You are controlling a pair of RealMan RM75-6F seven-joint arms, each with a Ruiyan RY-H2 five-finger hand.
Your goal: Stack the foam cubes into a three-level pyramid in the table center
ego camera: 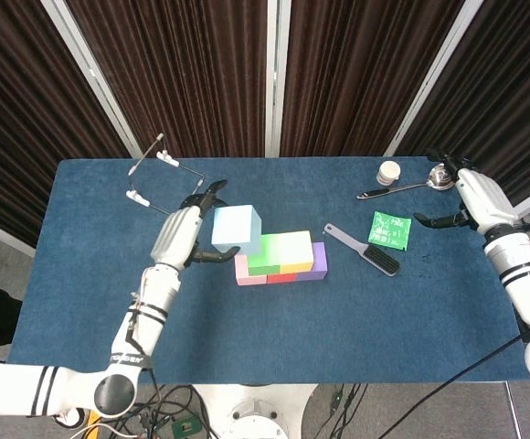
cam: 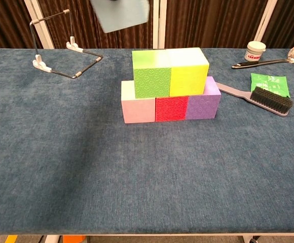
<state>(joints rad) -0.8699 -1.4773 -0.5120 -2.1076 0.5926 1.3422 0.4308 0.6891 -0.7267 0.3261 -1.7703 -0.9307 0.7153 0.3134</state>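
Our left hand (ego camera: 185,236) grips the light blue cube (ego camera: 237,229), raised left of the two-level stack (cam: 170,86). Our right hand (ego camera: 477,197) hovers open, far right. Releasing off-centre could topple it.

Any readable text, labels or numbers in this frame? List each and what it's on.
Nothing here can be read with confidence.
Small white jar: a red band with lettering, too blurred to read.
Green packet: pale printing, too small to read.
Foam cubes: an embossed pattern only, no lettering.
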